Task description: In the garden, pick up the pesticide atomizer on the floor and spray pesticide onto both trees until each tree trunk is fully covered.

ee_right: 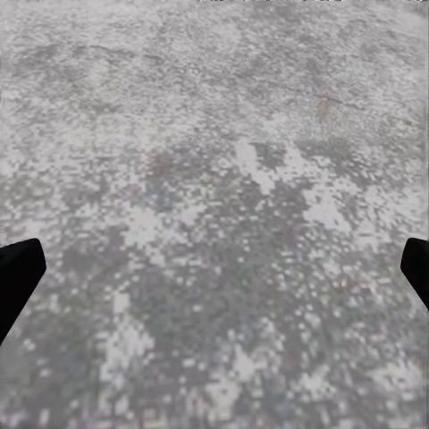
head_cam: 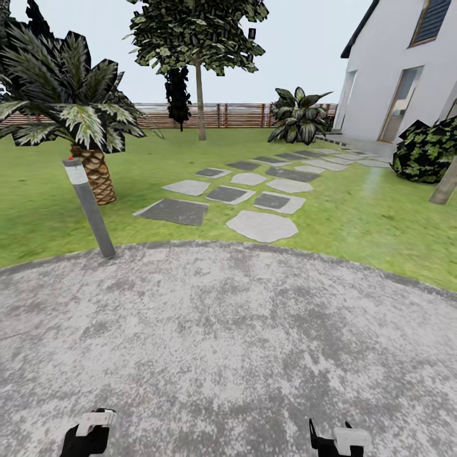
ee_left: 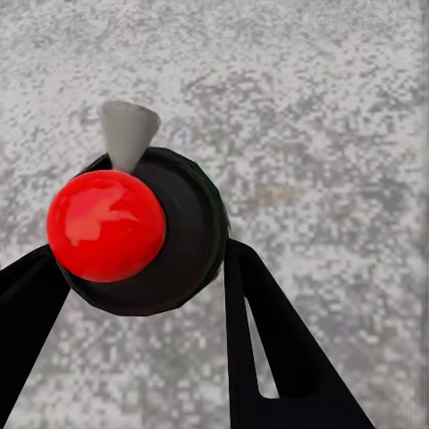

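Pesticide atomizer (ee_left: 143, 228) sits between the two dark fingers of the left hand (ee_left: 134, 295), which is closed around its black round body; the red top and the grey nozzle cone point out over the grey paved floor (ee_left: 322, 107). I judge it as small, light and stiff, with a smooth body that could turn in the grip, so holding low on the body, clear of the red top, seems best. The right hand (ee_right: 214, 268) is wide and holds nothing. One tree trunk (head_cam: 200, 101) stands far across the lawn (head_cam: 355, 216), near the fence (head_cam: 241, 114).
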Robot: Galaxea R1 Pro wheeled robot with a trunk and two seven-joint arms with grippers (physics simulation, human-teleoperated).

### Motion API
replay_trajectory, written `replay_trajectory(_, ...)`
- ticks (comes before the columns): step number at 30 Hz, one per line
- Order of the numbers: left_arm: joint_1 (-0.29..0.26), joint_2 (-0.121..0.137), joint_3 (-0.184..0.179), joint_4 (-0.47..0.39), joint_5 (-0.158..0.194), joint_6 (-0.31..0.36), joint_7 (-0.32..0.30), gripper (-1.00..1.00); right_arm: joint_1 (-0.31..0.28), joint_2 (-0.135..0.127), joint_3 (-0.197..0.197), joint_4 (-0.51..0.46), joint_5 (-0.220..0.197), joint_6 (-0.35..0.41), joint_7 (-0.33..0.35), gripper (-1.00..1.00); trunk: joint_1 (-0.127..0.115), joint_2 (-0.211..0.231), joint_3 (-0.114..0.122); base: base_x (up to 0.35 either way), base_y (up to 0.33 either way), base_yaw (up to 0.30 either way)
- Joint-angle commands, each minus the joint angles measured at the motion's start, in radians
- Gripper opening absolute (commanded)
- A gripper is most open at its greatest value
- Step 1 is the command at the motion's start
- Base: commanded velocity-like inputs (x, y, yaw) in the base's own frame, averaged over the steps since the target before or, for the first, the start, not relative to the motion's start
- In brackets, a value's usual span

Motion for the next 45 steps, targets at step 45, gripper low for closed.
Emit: replay_trajectory(45,0.0,-0.003,0.008,0.002,-0.011,-0.002,-0.004,-1.0,0.0,0.0,0.001,0.001,0.001,-0.002,-0.003,1.0,-0.173,0.315,0.14,0.0,0.0,0.0)
